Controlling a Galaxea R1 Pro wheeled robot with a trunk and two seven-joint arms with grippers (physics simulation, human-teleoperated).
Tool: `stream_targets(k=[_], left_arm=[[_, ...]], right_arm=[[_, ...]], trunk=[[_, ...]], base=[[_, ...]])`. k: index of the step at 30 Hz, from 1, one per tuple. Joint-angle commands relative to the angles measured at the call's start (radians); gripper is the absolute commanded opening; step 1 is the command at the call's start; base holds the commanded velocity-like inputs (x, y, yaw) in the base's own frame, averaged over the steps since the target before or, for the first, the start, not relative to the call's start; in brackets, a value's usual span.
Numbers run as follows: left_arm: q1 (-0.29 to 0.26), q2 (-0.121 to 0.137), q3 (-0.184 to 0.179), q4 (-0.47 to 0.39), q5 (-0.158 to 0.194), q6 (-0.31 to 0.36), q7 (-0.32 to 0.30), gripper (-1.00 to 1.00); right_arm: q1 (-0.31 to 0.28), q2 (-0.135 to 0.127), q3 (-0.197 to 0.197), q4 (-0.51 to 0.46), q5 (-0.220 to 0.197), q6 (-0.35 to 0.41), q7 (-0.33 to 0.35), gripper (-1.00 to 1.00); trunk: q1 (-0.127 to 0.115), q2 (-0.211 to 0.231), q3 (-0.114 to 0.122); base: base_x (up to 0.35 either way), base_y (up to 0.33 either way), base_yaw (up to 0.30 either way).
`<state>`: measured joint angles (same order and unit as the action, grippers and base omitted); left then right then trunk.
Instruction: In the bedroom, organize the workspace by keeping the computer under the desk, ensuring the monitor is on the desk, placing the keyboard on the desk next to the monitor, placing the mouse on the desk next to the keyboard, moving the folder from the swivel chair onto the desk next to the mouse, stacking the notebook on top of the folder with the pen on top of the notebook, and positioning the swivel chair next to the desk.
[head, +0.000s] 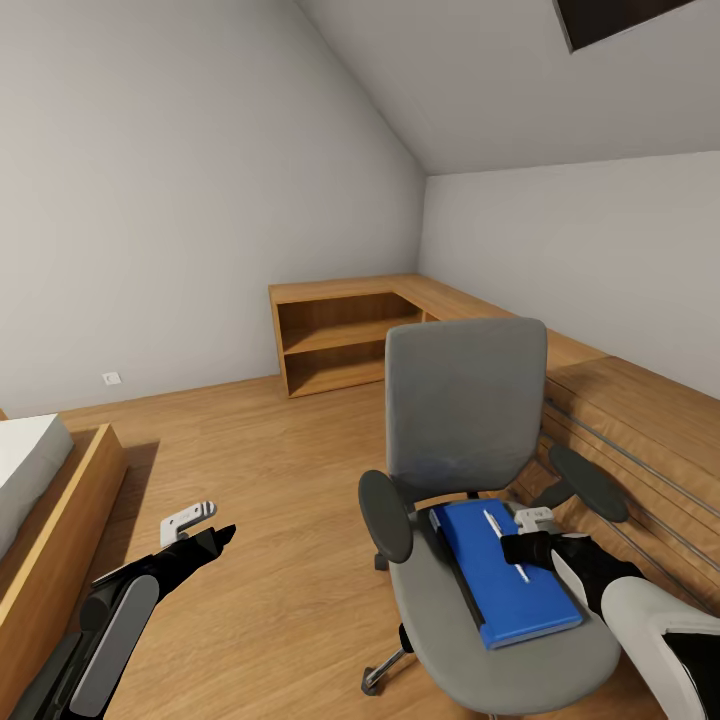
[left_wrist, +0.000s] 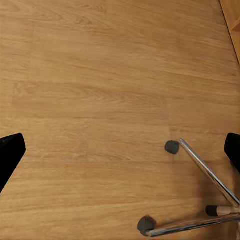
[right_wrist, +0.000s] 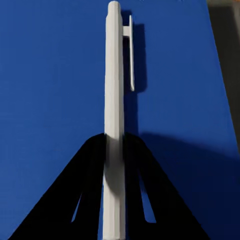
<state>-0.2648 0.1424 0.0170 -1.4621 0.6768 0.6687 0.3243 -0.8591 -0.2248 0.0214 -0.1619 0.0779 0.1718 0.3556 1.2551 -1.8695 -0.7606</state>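
Low light-wood shelf cabinets (head: 340, 335) line the far corner; a wood-framed bed (head: 45, 500) sits left

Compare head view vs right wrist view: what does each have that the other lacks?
Head view alone: the swivel chair, the wood cabinets, the floor, a bed edge and the left gripper. Right wrist alone: the pen's clip and the fingers closed around its barrel. Both: the white pen over the blue folder, with the right gripper on it.

Matt blue folder (head: 515, 575), smooth white pen (right_wrist: 114, 120), wood-plank floor (left_wrist: 100, 100)
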Motion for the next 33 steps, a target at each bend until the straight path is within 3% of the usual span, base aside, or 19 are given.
stream_targets(k=[1,18,33], left_arm=[[-0.001,0.0,0.0,-0.001,0.011,0.003,0.009,1.0],[-0.001,0.0,0.0,-0.001,0.012,0.003,0.009,1.0],[-0.001,0.0,0.001,0.02,0.012,0.003,0.009,1.0]], right_arm=[[0.0,0.0,0.002,-0.002,0.005,0.006,0.003,-1.0],[-0.001,0.001,0.002,-0.003,0.005,0.006,0.003,-1.0],[0.0,0.0,0.002,-0.004,0.005,0.006,0.003,-1.0]], trunk=[[0.0,0.0,-0.001],[0.0,0.0,-0.001],[-0.058,0.105,0.046]], base=[[0.0,0.0,0.0],[0.0,0.0,0.0],[0.0,0.0,0.0]])
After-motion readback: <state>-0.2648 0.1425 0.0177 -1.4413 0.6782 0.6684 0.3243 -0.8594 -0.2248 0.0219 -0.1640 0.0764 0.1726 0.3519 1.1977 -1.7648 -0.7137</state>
